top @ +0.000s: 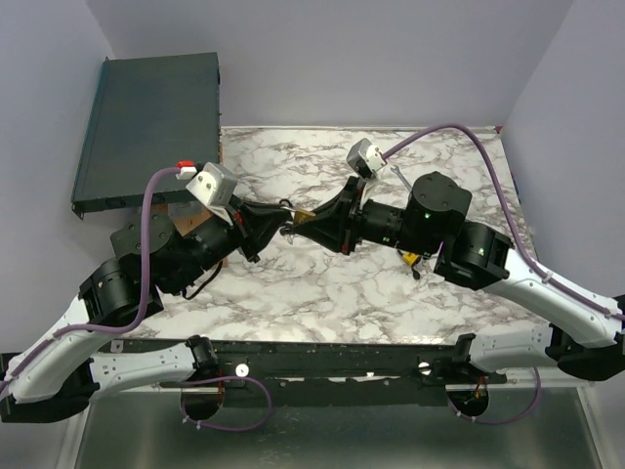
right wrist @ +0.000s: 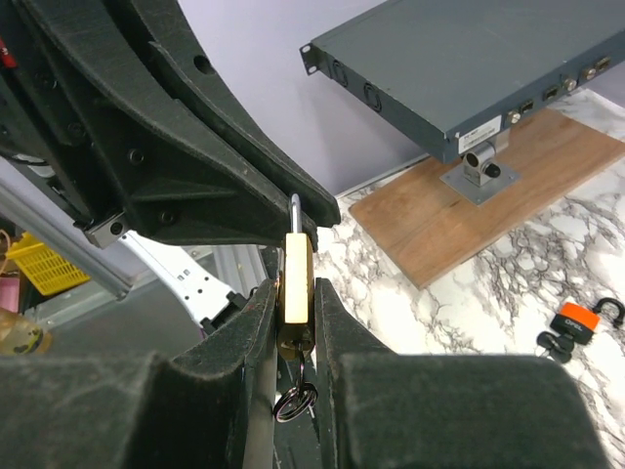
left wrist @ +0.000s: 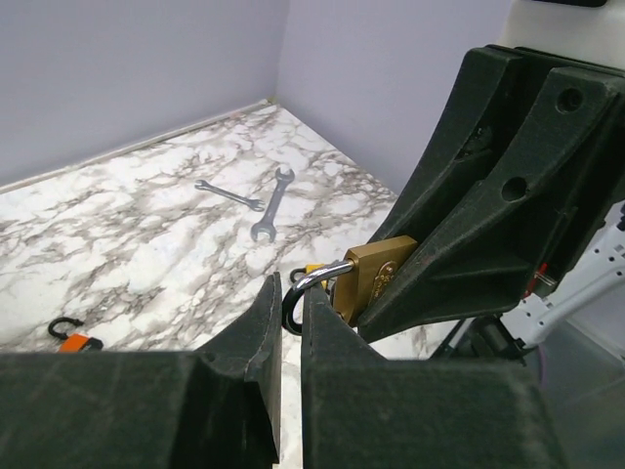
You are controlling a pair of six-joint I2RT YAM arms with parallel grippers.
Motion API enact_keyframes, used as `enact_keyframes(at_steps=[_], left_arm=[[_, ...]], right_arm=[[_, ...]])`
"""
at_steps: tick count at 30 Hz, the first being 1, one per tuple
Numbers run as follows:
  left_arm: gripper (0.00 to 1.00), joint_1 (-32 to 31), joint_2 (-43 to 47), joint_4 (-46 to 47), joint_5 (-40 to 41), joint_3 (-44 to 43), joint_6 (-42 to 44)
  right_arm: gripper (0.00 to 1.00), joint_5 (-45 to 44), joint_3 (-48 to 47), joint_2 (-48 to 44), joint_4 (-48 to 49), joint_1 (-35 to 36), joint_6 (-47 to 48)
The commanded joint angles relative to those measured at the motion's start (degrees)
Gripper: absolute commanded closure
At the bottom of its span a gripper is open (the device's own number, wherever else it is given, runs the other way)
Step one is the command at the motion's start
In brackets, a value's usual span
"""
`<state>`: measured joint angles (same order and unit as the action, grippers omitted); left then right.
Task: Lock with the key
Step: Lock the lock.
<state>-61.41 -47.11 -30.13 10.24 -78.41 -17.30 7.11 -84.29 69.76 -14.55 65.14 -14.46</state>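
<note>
Right jaws clamp the brass padlock (right wrist: 297, 278), key ring (right wrist: 293, 401) dangling just below them. Left jaws pinch its shackle (left wrist: 327, 272). Key seems inserted; the locking turn looks not yet done.

The key (right wrist: 294, 402), bar its ring, is hidden beneath the padlock (right wrist: 296, 278).

The black-and-white left arm (top: 146, 264) and right arm (top: 469, 249) are reached inward over the middle of the white marbled counter (top: 293, 293), where the black left gripper (left wrist: 290, 285) is closed on the shackle of a small brass padlock (right wrist: 296, 278) and the black right gripper (right wrist: 293, 285) is clamped on its body.
</note>
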Motion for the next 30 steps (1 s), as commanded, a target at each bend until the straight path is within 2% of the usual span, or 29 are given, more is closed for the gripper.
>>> enact_keyframes(at_steps=[1,17,30], left_arm=[[1.00,-7.18,-6.28,1.66,-5.32,0.28,-1.21],[1.00,-17.22,-11.29,1.08,-5.40,-3.67,1.48],[1.00,-18.23,-11.60,5.49,-10.17,-0.89,-2.01]], right_arm=[[0.99,-4.19,-2.88,6.34,3.23,1.51,1.67],[0.99,-6.27,-7.21,10.06,1.15,1.55,1.70],[0.99,-9.09,-8.87,13.41,1.78,1.50,2.34]])
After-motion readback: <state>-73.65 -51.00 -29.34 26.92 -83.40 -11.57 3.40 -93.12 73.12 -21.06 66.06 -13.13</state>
